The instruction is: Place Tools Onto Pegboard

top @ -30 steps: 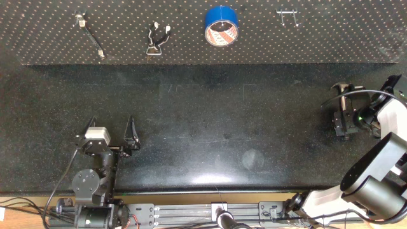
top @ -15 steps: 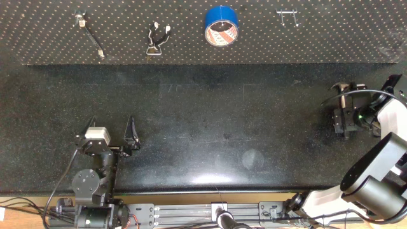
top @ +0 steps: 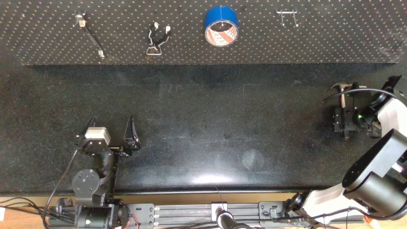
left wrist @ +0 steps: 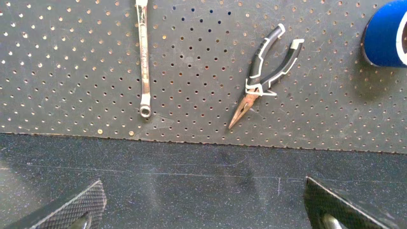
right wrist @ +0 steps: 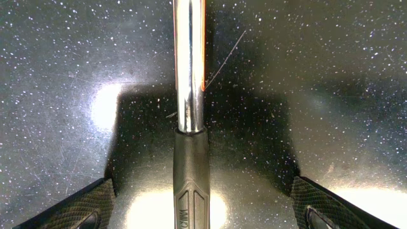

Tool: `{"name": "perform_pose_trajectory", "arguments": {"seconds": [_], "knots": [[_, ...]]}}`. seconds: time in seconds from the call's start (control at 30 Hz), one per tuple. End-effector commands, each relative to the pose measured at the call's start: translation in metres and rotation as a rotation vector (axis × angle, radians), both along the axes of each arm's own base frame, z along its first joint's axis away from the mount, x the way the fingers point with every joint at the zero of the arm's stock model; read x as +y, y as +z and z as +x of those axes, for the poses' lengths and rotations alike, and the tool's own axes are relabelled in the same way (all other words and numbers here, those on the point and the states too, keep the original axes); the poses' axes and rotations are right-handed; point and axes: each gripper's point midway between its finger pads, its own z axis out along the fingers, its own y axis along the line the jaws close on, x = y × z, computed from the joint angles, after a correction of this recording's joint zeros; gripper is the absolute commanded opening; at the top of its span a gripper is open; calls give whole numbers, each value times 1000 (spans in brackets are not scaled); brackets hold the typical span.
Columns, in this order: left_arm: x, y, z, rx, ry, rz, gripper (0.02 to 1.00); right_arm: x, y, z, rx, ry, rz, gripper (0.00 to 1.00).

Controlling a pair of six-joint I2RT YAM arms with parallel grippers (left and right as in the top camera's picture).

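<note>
The step in hand is picking up the hammer (right wrist: 189, 76), which lies on the table (top: 210, 127) at the right. The right gripper (right wrist: 202, 215) hangs over its handle, fingers spread to either side and not touching it. Next it should come down, pinch the handle, and carry the hammer to the empty hook (top: 288, 14) at the far right of the pegboard (top: 356, 32). The left gripper (top: 111, 130), also spread, sits near left. On the board are one wrench (top: 91, 38), one pliers (top: 156, 39), one tape roll (top: 220, 18) and one free hook; one hammer is left.
</note>
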Motion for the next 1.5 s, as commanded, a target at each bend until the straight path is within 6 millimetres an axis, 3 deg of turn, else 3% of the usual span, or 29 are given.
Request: {"name": "perform_pose_trajectory", "arguments": {"seconds": [0.03, 0.17, 0.3, 0.73, 1.03, 1.4, 1.5], "knots": [[0, -1, 0, -1, -2, 9, 996, 0, -4, -1, 4, -1, 13, 899], [0, -1, 0, -1, -2, 9, 996, 0, -4, -2, 10, 10, 8, 893], [0, -1, 0, -1, -2, 9, 996, 0, -4, -2, 11, 14, 8, 755], [0, -1, 0, -1, -2, 9, 996, 7, -5, -9, 42, 121, 20, 603], [0, -1, 0, -1, -2, 9, 996, 7, -5, -10, 42, 121, 21, 362], [0, -1, 0, -1, -2, 9, 996, 7, -5, -10, 43, 148, 18, 308], [0, -1, 0, 0, -2, 9, 996, 7, -5, -10, 44, 163, 18, 253]]}}
